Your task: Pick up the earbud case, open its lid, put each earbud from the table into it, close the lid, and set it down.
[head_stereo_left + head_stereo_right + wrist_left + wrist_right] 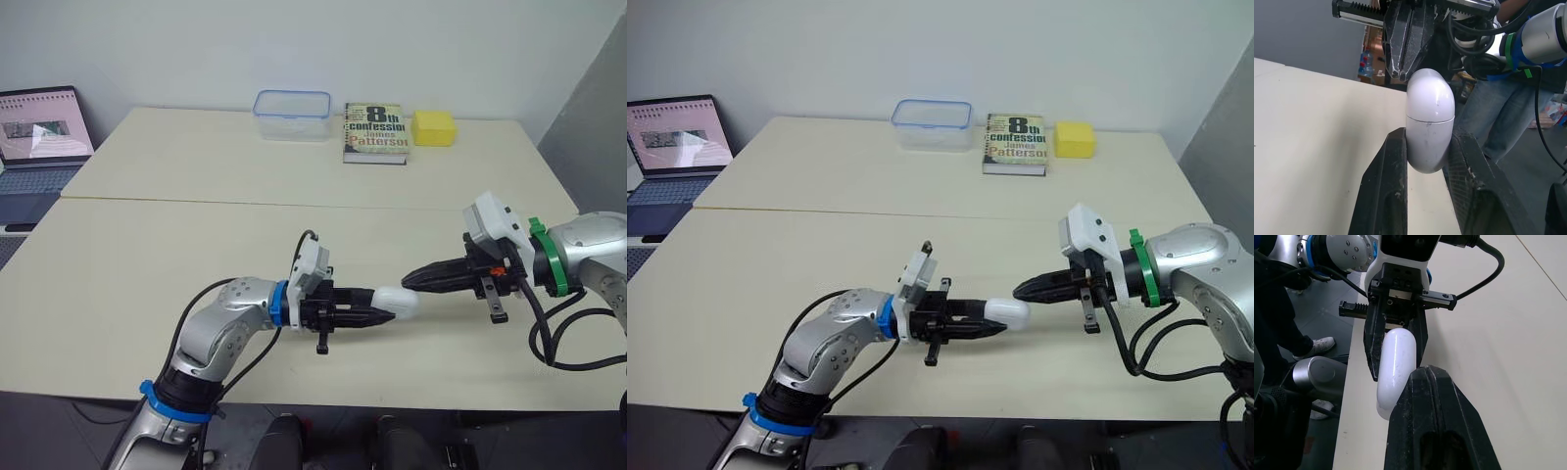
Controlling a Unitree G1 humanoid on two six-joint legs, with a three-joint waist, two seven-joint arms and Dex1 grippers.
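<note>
Above cream table point(147, 284), glossy white pill-shaped earbud case point(1430, 122), lid shut

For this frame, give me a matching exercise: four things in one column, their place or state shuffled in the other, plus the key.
1. earbud case
2. right gripper
3. book
4. clear container

A. far side of the table, beside the yellow block
B. lid shut, clamped in the left gripper
C. fingers together, tips at the case's lid
D. far side of the table, on the book's left

Pairs: 1-B, 2-C, 3-A, 4-D
</note>
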